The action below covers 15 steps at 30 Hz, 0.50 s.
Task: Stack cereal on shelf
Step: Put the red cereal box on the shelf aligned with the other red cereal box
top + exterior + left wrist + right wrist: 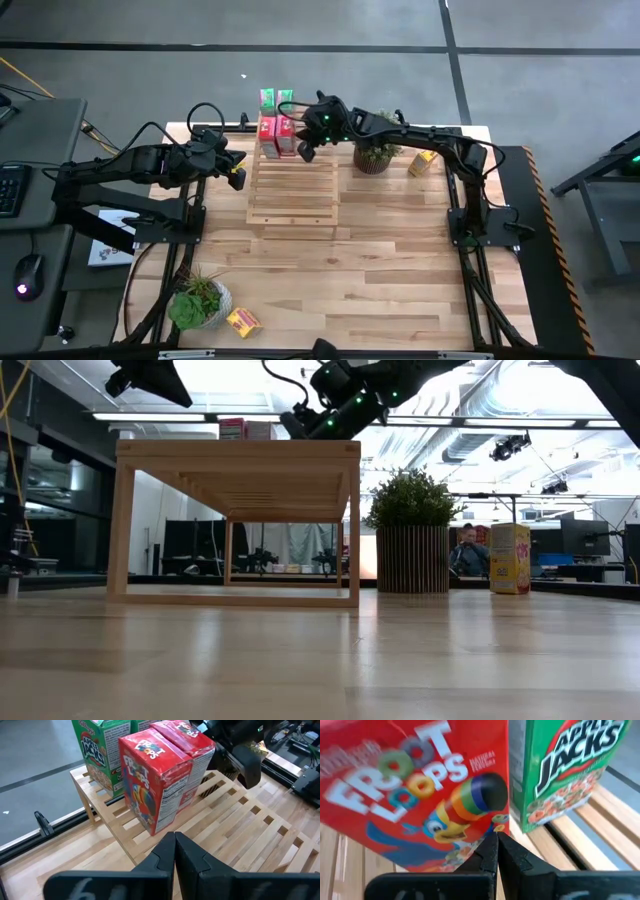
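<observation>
the shelf [293,190] stands on the table [400,270], toward its far edge between the two arms. on the far end of the shelf there are already four cereal boxes: two green boxes [276,98] at the very back and two red boxes [277,134] just in front of them, all upright and touching in pairs. so i judge the task is about two thirds done.

two yellow boxes are left. one yellow box [421,163] stands near a potted plant [375,153] on the right side, the other yellow box [243,321] lies beside a second plant [198,300] at the near left corner.

the right gripper [306,152] hangs close to the red boxes, jaws pressed together and empty. the left gripper [238,176] is beside the left edge of the shelf, also closed on nothing.
</observation>
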Each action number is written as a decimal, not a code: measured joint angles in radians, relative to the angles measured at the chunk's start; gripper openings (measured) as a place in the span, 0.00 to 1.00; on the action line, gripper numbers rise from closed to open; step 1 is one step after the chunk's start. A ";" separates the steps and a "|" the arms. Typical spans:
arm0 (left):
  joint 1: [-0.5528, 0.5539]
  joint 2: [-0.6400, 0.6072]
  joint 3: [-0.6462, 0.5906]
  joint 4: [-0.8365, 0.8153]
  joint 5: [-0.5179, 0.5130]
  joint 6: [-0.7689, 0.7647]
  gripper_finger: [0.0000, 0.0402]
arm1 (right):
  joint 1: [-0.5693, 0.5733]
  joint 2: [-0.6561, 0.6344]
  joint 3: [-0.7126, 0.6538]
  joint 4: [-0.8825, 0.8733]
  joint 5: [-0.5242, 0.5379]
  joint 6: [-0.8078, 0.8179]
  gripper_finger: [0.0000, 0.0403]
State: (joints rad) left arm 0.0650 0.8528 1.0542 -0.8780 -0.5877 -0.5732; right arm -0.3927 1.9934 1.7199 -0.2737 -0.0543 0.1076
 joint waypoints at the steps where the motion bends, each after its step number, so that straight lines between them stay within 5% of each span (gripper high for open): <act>1: 0.000 0.000 0.000 0.000 0.000 0.000 0.00 | 0.000 0.000 0.000 0.009 0.000 0.000 0.00; 15: 0.000 0.000 0.000 0.000 0.000 -0.001 0.00 | 0.000 0.000 0.000 -0.061 -0.008 -0.002 0.00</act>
State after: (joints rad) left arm 0.0650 0.8528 1.0542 -0.8780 -0.5878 -0.5743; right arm -0.3923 1.9934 1.7195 -0.3349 -0.0618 0.1055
